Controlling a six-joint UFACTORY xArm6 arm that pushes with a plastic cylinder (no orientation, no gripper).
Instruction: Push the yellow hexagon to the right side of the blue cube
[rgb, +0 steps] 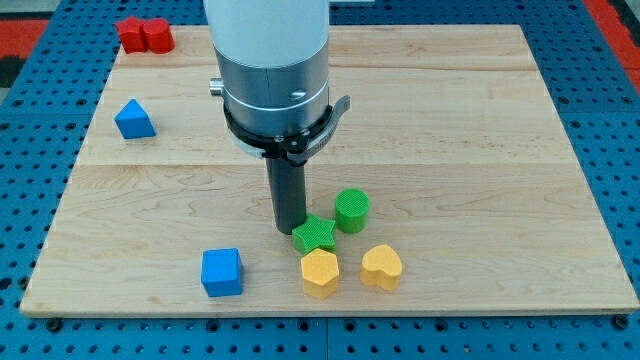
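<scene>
The yellow hexagon (320, 272) lies near the view's bottom, a block's width to the right of the blue cube (221, 271). My tip (290, 229) stands just above and left of the hexagon, touching the left side of a green star (314, 234). The green star lies directly above the hexagon, nearly touching it.
A green cylinder (352, 210) sits right of the star. A yellow heart (381, 266) lies right of the hexagon. A blue triangular block (134, 119) is at the left. A red block (144, 35) sits at the board's top left corner. The wooden board (450, 120) ends near the bottom blocks.
</scene>
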